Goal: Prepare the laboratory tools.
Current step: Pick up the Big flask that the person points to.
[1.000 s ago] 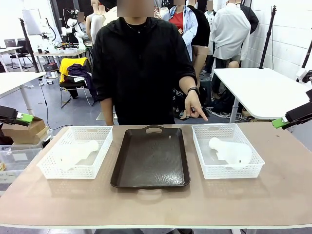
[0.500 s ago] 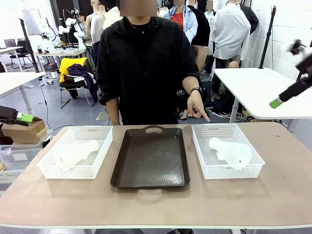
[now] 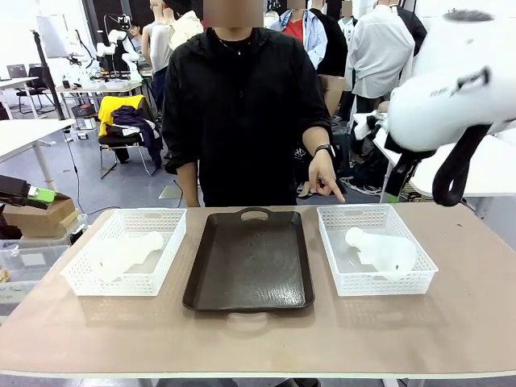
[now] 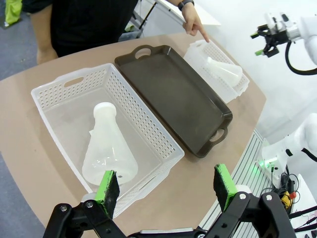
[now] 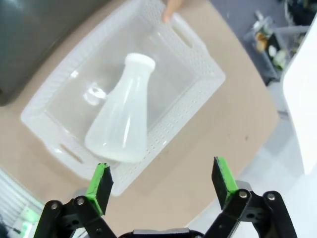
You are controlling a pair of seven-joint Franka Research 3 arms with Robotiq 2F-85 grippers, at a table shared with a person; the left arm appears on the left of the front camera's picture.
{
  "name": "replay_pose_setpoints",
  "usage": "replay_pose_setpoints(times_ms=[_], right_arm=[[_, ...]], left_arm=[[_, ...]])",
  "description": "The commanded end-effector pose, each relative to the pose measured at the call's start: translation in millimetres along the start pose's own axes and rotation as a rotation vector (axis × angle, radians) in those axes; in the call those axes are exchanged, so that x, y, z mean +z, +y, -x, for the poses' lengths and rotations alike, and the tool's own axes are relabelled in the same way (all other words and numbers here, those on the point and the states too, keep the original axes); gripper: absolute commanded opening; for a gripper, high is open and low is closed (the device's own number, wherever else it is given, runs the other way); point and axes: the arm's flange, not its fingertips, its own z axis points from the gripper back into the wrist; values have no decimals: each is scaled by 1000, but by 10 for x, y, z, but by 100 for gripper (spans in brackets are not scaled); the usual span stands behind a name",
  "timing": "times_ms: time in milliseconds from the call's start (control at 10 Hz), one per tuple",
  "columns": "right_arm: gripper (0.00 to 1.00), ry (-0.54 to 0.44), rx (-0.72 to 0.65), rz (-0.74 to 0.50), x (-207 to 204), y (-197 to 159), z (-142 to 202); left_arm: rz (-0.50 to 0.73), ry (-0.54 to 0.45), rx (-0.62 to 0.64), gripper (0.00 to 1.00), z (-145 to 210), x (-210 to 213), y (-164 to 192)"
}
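Observation:
Two frosted-white conical flasks lie on their sides, one in each white mesh basket. The left flask lies in the left basket, below and ahead of my left gripper, which hangs open and empty well above the table's left end. The right flask lies in the right basket. High over it my right gripper is open and empty. The right arm looms at the upper right.
A dark brown tray sits empty between the baskets. The person stands at the far side, one hand pointing a finger down at the right basket's far rim. Bare tabletop runs along the near edge.
My right arm has swung inward from the right edge and now hangs over the right basket, large in the front view. The left arm, the flasks and the pointing hand have stayed put.

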Motion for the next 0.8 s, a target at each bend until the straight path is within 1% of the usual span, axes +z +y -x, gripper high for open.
replay_pose_setpoints(times_ms=[0,100,200,300,500,700], right_arm=[[100,70,-18,60,-223,-60,-188],[100,105,-16,61,-407,0,-247],[100,101,-18,74,-519,51,-314],[100,68,-30,59,-580,115,-367],[100,-7,-81,-26,-761,187,-489],[100,-2,-60,-105,-951,238,-626]], left_arm=[[7,-6,-1,100,5,18,6],[7,-6,-1,100,5,18,6],[7,-6,-1,100,5,18,6],[7,-6,-1,100,5,18,6],[7,-6,-1,100,5,18,6],[7,-6,-1,100,5,18,6]])
